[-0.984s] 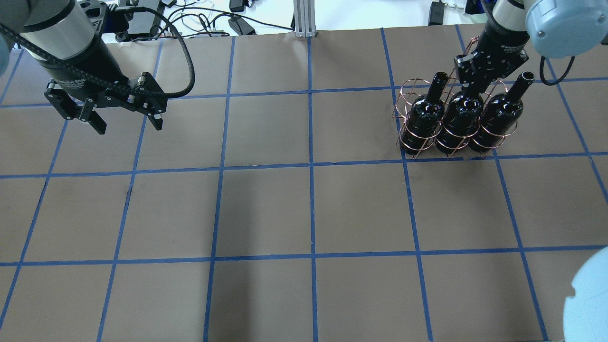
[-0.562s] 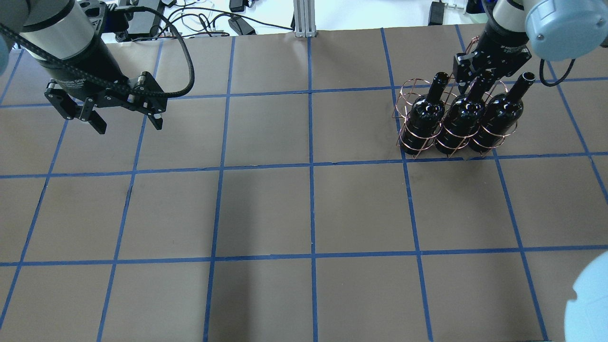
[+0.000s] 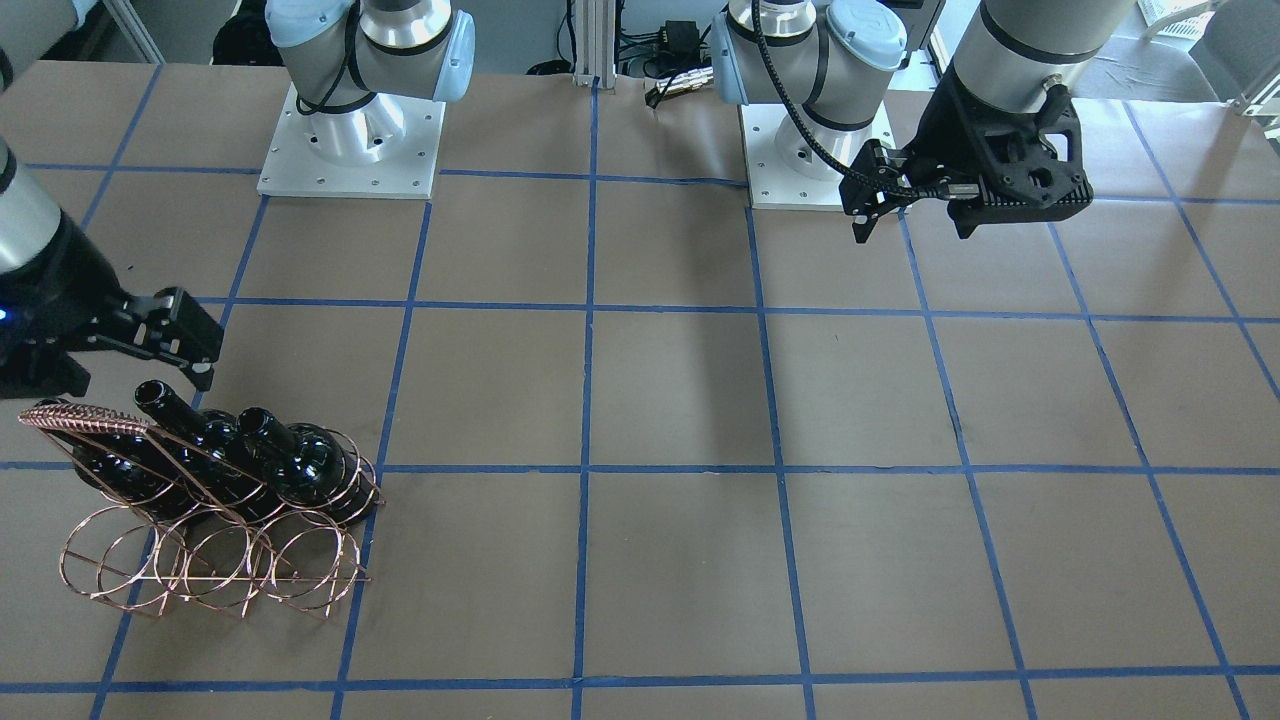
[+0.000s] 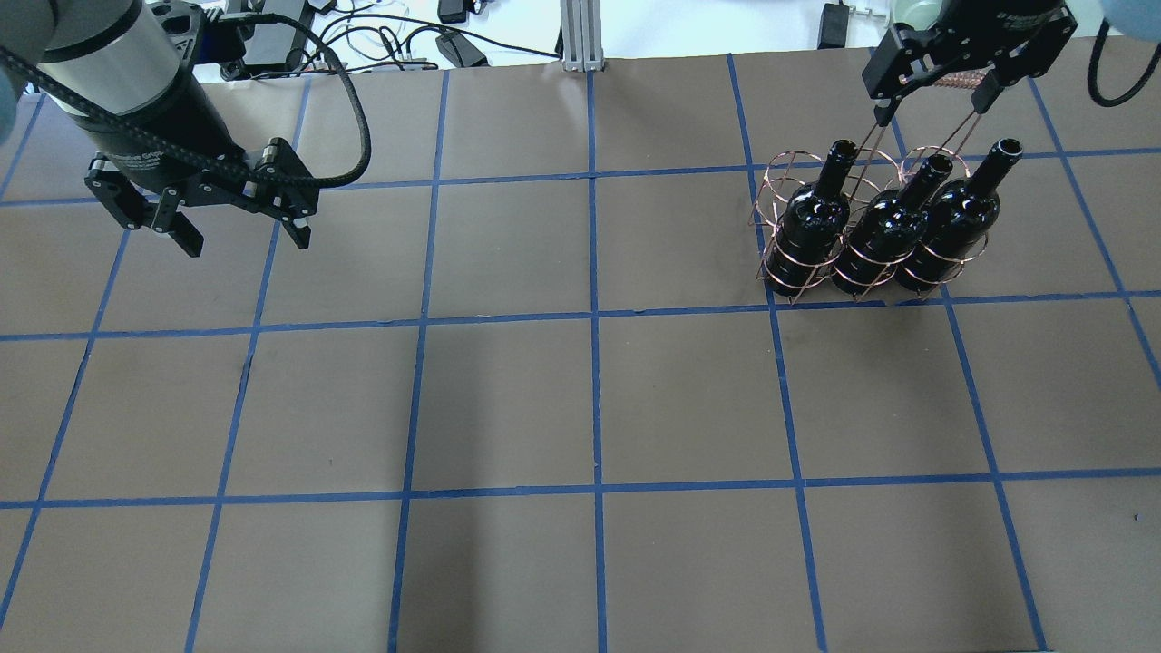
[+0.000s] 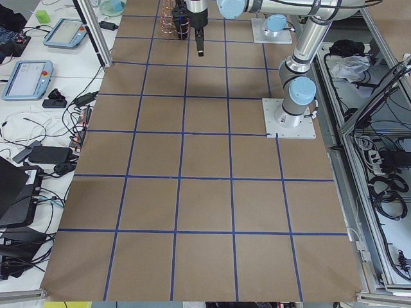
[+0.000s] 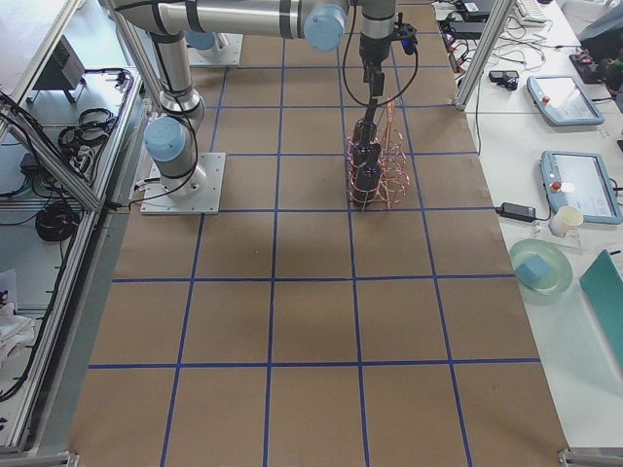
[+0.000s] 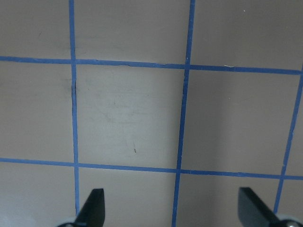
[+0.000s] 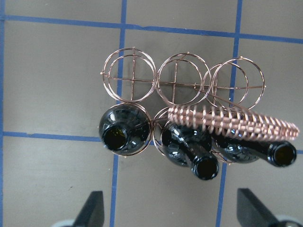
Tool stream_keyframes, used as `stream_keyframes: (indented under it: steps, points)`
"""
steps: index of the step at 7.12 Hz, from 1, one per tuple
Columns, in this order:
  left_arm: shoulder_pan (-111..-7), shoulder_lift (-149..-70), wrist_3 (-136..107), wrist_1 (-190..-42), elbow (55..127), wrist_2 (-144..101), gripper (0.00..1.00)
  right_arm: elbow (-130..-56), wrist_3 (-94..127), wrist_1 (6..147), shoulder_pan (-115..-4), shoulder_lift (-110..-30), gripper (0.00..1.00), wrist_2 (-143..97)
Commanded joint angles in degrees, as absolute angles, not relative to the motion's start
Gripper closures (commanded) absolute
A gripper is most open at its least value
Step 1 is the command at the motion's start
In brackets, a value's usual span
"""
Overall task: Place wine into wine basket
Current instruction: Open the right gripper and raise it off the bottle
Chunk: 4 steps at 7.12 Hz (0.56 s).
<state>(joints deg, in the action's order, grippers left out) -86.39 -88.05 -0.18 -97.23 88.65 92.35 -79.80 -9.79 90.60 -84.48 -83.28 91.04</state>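
Overhead: high at the rear, looking forward and down on table (image 4: 508, 399).
Front: opposite side, steep, facing back.
Sides: table ends, distant, looking lengthwise.
Wrists: close, straight down.
Shared: basket (image 8: 232, 124), seen in overhead, front and right wrist.

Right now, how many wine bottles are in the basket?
3, all in the robot-side row of the wine basket: left bottle, middle bottle, right bottle, seen overhead. Its far row stands empty.
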Motion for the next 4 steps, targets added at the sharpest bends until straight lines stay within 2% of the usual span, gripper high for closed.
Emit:
stream_keyframes:
  steps: [1, 2, 4]
  points:
    - [-86.4, -88.1, -0.2, -97.5, 88.8, 92.5, 0.0, -79.7, 5.0, 86.0, -96.9, -86.8, 0.0, 91.6]
    - [-86.4, -88.1, -0.2, -97.5, 88.9, 92.4, 0.0, -80.4, 7.1, 86.5, -100.9, -86.2, 0.0, 92.3]
    - [-86.5, -88.1, -0.2, -97.6, 89.1, 92.5, 0.0, -81.6, 3.2, 87.6, -97.8, -85.3, 0.0, 91.9]
